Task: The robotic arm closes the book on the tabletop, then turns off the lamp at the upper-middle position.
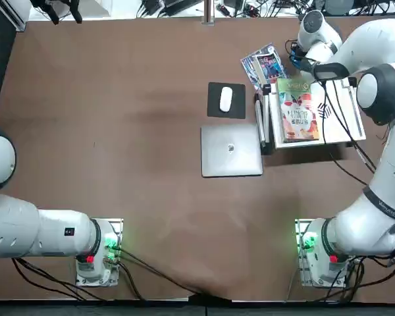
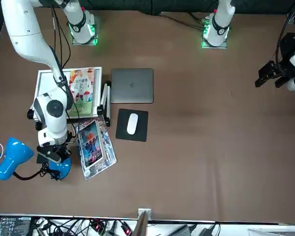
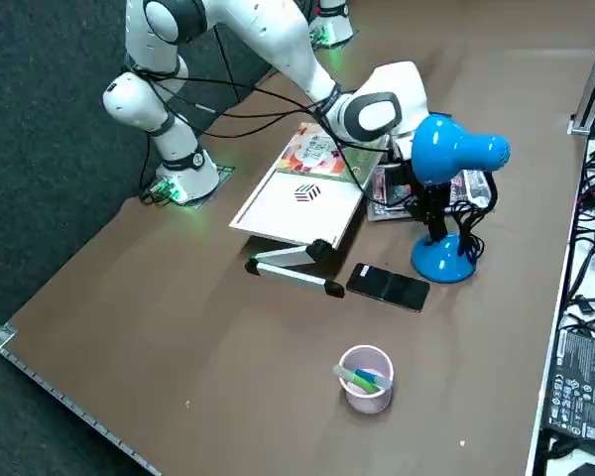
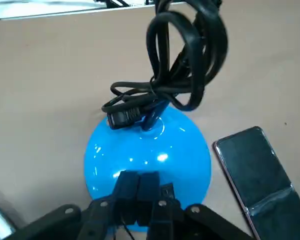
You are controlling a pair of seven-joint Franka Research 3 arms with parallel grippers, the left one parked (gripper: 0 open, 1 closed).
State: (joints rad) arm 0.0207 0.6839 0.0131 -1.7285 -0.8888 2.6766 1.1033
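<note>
The book (image 1: 297, 115) lies closed, its green cover with the red-pink picture facing up, on a white stand (image 3: 299, 203) at the right of the tabletop (image 1: 118, 131). The lamp stands past it with its round blue base (image 4: 147, 152) on the table and its blue head (image 3: 458, 149) raised on the black stem. My right gripper (image 4: 138, 187) is low over the near rim of the base, its fingers (image 4: 150, 182) pressed together and their tips touching the blue surface. From the front, the gripper (image 2: 51, 157) sits right above the base (image 2: 60, 168).
Glossy magazines (image 2: 93, 142) lie beside the lamp. A black phone (image 3: 389, 288) rests just next to the base, and a pink cup (image 3: 365, 379) stands further out. A grey laptop (image 1: 231, 150) and a mouse (image 1: 226, 99) on a black pad occupy mid-table. A cable coil (image 4: 185, 65) hangs over the base.
</note>
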